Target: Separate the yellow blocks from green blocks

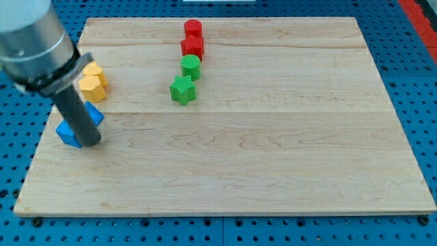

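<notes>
**Wood-grain worktop, eight small blocks, no lettering anywhere**

Pale wooden planks, glued edge to edge with visible seams and fine grain, make up the worktop (273, 157); it sits on a blue perforated surface (20, 164). No brand, label or writing can be read on any block, the board or the arm.

Two yellow blocks (92, 80) sit touching each other near the view's left edge; they look like matte chunky pieces with faceted outlines, though their exact shapes are hard to tell apart. Well apart from them, toward the view's top centre, stands a column of four: a red cylinder (193, 29), a red block (193, 46) of angular form just below it, a green cylinder (190, 66), then a green star-shaped block (183, 89) with ribbed sides, lowest in the column.

Two blue blocks (68, 131), angular, lie just below the yellow pair, partly hidden by the dark rod. My tip (89, 143) rests beside or against these blue blocks, below the yellow blocks and far left of the green ones. The arm carries no jawed end effector, only the straight rod beneath a grey cylindrical housing, so there is nothing to spread or press together.
</notes>
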